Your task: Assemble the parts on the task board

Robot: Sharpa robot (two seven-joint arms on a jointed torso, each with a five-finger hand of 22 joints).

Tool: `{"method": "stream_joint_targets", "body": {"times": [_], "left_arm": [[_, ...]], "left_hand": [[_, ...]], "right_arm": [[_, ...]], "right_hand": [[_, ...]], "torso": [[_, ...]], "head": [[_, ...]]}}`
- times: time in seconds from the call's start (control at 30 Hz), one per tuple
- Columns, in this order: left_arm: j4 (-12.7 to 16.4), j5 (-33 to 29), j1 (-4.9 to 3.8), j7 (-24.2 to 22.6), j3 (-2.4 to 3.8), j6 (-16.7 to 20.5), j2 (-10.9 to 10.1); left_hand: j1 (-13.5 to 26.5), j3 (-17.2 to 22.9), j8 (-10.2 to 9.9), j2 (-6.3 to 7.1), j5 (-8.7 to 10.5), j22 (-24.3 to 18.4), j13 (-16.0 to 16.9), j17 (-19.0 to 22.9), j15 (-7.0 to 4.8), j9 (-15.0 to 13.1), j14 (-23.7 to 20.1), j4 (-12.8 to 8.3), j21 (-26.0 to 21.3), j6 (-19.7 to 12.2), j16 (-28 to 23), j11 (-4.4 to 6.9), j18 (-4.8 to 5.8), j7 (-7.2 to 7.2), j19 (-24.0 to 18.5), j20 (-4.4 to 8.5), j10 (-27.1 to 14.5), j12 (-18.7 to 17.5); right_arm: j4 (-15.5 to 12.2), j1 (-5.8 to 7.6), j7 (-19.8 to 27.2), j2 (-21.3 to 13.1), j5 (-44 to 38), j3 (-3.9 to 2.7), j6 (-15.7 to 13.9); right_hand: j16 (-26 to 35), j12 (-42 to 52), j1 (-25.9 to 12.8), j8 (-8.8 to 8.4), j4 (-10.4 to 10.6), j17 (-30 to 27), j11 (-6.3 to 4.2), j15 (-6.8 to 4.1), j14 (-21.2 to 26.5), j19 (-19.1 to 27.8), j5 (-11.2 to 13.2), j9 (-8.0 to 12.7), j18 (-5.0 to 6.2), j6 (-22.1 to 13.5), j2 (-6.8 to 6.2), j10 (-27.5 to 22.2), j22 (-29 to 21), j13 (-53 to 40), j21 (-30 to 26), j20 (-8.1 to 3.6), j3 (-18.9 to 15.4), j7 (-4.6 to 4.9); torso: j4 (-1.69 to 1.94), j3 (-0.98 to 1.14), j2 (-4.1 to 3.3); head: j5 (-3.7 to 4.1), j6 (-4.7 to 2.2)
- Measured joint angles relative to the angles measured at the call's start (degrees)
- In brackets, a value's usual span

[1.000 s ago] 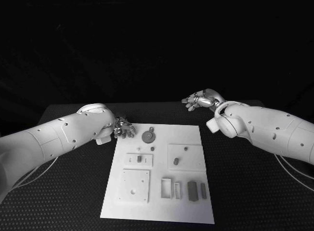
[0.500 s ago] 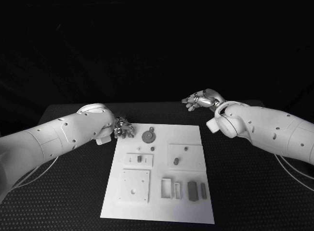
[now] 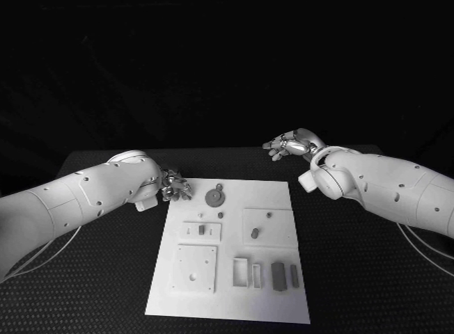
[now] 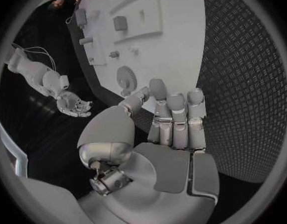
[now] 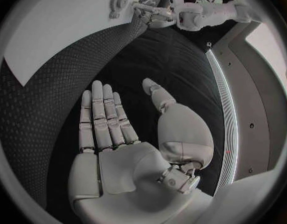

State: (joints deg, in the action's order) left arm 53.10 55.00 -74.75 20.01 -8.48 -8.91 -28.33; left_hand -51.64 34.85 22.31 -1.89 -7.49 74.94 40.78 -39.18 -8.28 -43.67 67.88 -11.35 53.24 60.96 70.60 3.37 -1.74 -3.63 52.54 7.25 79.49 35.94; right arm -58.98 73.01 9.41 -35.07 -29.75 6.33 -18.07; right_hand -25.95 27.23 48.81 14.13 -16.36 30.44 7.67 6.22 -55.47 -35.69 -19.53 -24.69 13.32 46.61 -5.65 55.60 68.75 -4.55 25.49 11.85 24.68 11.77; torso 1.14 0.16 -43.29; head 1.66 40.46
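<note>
At the middle of the black desk (image 3: pixel 368 278) lies the white task board (image 3: pixel 277 306), with small parts spread over it: a toothed gear (image 3: pixel 216 198) near the far edge, a small peg (image 3: pixel 255 233) on a raised square plate (image 3: pixel 272 228), dark blocks (image 3: pixel 278 274) toward the near right, a square plate with a hole (image 3: pixel 194 267) at the near left. Hovering just off the board's far left corner, left hand (image 3: pixel 177 186), mostly closed, fingers side by side and curled near the gear, grasping nothing; gear close ahead of the fingertips (image 4: pixel 158 87) but apart from them. Well beyond the board's far right corner, right hand (image 3: pixel 291 146), released, fingers straight, nothing in it. Judged stage: the very start, no part yet picked up, left hand lining up for a first reach. Next move, likely: bring the left hand over the gear, spread thumb and fingers around its rim, lower and pinch. Flat, thin gear lying on the board, so a careful edge grip needed to lift it cleanly.
</note>
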Motion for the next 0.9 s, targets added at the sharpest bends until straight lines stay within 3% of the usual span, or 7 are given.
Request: {"method": "stream_joint_targets", "body": {"times": [0.27, 0.6, 0.77, 0.9], "left_arm": [[6.59, -3.53, -0.11, 0.91, 0.04, 1.2, -4.6], [17.74, -4.49, -0.33, 2.04, -0.13, 3.88, -11.3], [21.71, -2.95, -0.34, 2.44, -0.67, 4.88, -12.85], [23.76, -1.42, -0.27, 2.92, -1.92, 5.57, -13.79]], "left_hand": [[-0.09, 0.0, 0.06, -0.09, 0.0, -0.01, 0.0, 0.0, -0.09, -0.01, 0.3, 0.0, 0.22, 0.2, 0.22, 0.1, 0.0, -0.2, 0.0, 0.0, 0.28, 0.0], [-0.16, 0.15, 0.05, -0.16, -0.99, -0.01, -0.08, 0.09, -0.11, -0.02, 0.53, -0.17, 0.64, 0.21, 0.62, 0.31, 0.0, -0.19, 0.42, 0.2, 0.88, 0.39], [-0.16, 0.19, 0.04, -0.16, -0.99, -0.02, -0.15, 0.13, -0.13, -0.03, 0.74, -0.27, 0.63, 0.24, 0.62, 0.28, 0.0, -0.16, 0.43, 0.19, 1.26, 0.39], [-0.15, 0.19, 0.01, -0.16, -1.29, -0.02, -0.15, 0.16, -0.13, -0.05, 0.93, -0.27, 0.89, 0.36, 0.61, 0.51, -0.01, -0.27, 0.92, 0.31, 1.51, 0.39]], "right_arm": [[0.0, -0.01, 0.0, -0.33, 0.01, 0.0, 0.0], [0.18, -0.01, 0.0, -0.49, 0.02, 0.0, 0.03], [0.22, -0.01, 0.0, -0.57, 0.03, 0.0, 0.06], [0.21, -0.01, -0.01, -0.65, 0.03, 0.0, 0.07]], "right_hand": [[0.0, 0.0, 0.0, 0.0, 0.0, 0.0, 0.0, 0.0, 0.0, 0.0, 0.0, 0.0, 0.0, 0.01, 0.0, 0.0, 0.03, 0.05, 0.0, 0.0, 0.0, -0.01], [0.0, 0.0, 0.0, 0.0, 0.0, 0.01, 0.0, 0.0, 0.0, 0.0, 0.0, 0.04, 0.0, 0.02, 0.0, 0.0, 0.08, 0.05, -0.22, 0.0, 0.0, -0.02], [0.0, 0.0, 0.0, 0.0, 0.0, 0.0, 0.0, 0.0, 0.0, 0.0, 0.0, 0.05, 0.0, 0.02, 0.0, 0.0, 0.08, 0.11, -0.22, 0.0, 0.0, -0.02], [0.0, 0.0, 0.0, 0.0, 0.0, -0.05, 0.0, 0.0, 0.0, 0.0, 0.0, 0.05, 0.0, 0.02, 0.0, 0.0, 0.08, 0.11, -0.22, 0.0, 0.0, -0.02]], "torso": [[0.1, 0.03, 0.07], [0.3, 0.05, 0.2], [0.37, 0.04, 0.22], [0.37, -0.03, 0.2]], "head": [[0.04, -0.05], [0.11, -0.05], [0.04, 0.0], [-0.04, 0.03]]}}
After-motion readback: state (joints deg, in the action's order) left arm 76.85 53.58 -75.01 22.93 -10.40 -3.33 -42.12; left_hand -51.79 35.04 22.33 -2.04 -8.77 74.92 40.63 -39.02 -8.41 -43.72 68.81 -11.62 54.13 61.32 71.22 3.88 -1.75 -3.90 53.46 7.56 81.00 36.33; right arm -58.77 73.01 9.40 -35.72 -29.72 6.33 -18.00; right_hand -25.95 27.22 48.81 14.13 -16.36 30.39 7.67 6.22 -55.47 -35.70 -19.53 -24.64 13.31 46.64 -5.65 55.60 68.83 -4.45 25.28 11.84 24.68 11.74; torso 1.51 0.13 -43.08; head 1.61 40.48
